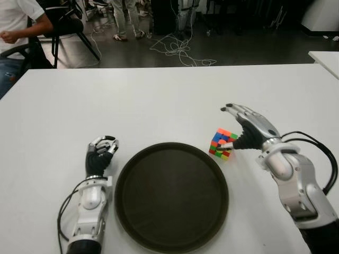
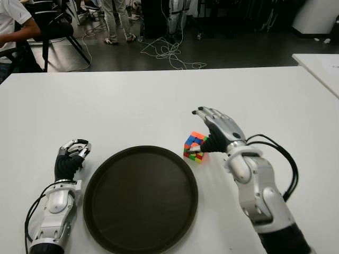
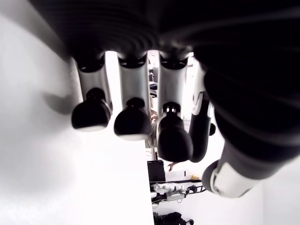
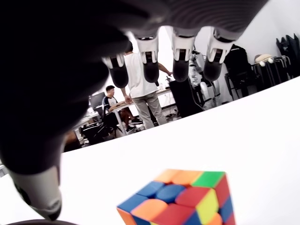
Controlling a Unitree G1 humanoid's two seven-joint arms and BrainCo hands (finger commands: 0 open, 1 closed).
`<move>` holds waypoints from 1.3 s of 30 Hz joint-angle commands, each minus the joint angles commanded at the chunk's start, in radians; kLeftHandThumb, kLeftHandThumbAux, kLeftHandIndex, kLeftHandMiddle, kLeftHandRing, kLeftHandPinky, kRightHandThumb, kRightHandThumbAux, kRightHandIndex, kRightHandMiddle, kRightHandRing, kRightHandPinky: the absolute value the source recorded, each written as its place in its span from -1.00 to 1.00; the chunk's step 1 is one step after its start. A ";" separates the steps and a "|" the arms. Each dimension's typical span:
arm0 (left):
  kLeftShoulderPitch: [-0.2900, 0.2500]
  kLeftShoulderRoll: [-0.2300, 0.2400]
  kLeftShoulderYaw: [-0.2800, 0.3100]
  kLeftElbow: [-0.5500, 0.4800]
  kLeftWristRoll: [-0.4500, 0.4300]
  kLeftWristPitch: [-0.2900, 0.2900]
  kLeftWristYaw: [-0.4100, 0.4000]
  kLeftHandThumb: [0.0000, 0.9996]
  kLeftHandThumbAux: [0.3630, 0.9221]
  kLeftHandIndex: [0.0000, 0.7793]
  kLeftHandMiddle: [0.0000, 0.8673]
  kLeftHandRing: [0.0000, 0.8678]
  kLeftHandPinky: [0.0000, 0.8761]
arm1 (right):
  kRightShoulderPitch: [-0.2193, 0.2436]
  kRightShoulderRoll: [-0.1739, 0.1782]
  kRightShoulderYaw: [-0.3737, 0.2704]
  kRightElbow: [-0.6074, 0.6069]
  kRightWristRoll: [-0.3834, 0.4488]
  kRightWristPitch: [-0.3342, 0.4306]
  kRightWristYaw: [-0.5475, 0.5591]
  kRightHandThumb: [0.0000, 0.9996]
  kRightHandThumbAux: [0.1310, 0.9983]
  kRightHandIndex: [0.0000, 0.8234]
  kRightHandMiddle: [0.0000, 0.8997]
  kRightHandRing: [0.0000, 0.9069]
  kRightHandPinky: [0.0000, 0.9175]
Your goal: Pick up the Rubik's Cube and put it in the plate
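A Rubik's Cube point(image 1: 223, 143) stands on the white table point(image 1: 159, 100), just off the far right rim of a round dark plate point(image 1: 169, 203). My right hand point(image 1: 239, 127) hovers over and to the right of the cube, open. Its fingers point(image 4: 149, 61) stretch above the cube point(image 4: 183, 199) and its thumb point(image 4: 40, 197) hangs beside it, and nothing is grasped. My left hand point(image 1: 100, 151) shows beside the plate's left rim with its fingers point(image 3: 133, 122) curled and holding nothing.
A second white table point(image 1: 326, 58) edges in at the far right. Beyond the table's far edge a seated person point(image 1: 16, 26), a chair point(image 1: 69, 26), standing legs and loose floor cables point(image 1: 180, 50) are in view.
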 joint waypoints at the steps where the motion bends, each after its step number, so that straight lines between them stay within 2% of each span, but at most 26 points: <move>1: 0.001 0.000 -0.001 -0.003 0.000 0.001 0.000 0.41 0.23 0.14 0.88 0.92 0.87 | -0.005 0.000 0.004 0.005 -0.001 0.001 0.001 -1.00 0.35 -1.00 -1.00 -1.00 -1.00; 10: 0.008 0.007 -0.009 -0.001 0.016 -0.013 0.003 0.41 0.23 0.14 0.88 0.92 0.85 | -0.037 -0.002 0.023 0.054 0.009 -0.006 -0.004 -1.00 0.45 -1.00 -1.00 -1.00 -1.00; 17: 0.010 0.009 -0.012 0.002 0.022 -0.027 0.011 0.41 0.23 0.14 0.87 0.91 0.85 | -0.066 -0.006 0.034 0.076 0.004 0.011 0.024 -1.00 0.42 -1.00 -1.00 -1.00 -1.00; 28: 0.010 0.022 -0.017 -0.003 0.051 0.003 0.024 0.41 0.23 0.14 0.85 0.89 0.82 | -0.116 -0.015 0.061 0.108 -0.012 0.036 0.057 -1.00 0.32 -1.00 -1.00 -1.00 -1.00; 39: 0.014 0.022 -0.011 -0.019 0.039 0.027 0.014 0.41 0.23 0.14 0.85 0.88 0.81 | -0.147 -0.007 0.081 0.139 -0.024 0.070 0.060 -1.00 0.43 -1.00 -1.00 -1.00 -1.00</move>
